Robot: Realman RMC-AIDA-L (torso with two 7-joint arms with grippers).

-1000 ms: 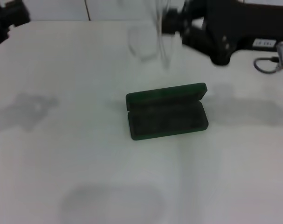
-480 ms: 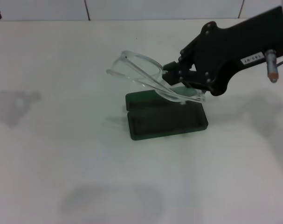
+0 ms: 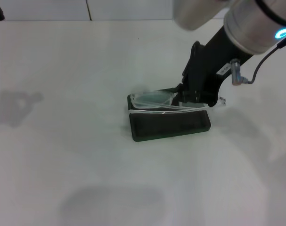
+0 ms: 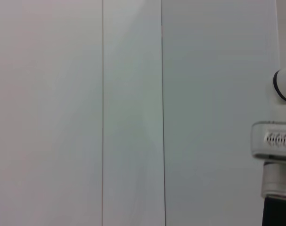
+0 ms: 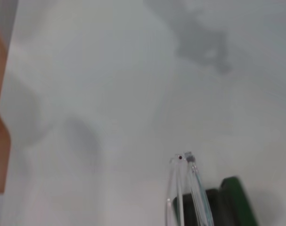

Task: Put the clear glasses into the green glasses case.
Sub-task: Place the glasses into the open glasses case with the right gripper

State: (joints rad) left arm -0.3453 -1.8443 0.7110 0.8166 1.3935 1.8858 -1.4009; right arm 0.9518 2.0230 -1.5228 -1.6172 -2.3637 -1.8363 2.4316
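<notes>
Now the right gripper [image 3: 192, 96] sits at the case's 1 o'clock corner, seemingly closed on the clear glasses [image 3: 154, 102], which lie low across the open green glasses case [image 3: 170, 123], toward its hinge side. One arm tip pokes past the 3 o'clock end; letting go here could leave them perched on the rim. The right wrist view also shows the folded arm ends over the case's edge. A bit of the left gripper shows at the head view's top left edge.

The case [image 3: 168, 123] is dark green, and its inside looks almost black. The glasses [image 3: 154, 104] are clear with no colour, so the green shows through them. The table [image 3: 77, 141] is white with soft grey shadows. The right gripper [image 3: 192, 96] is black.
</notes>
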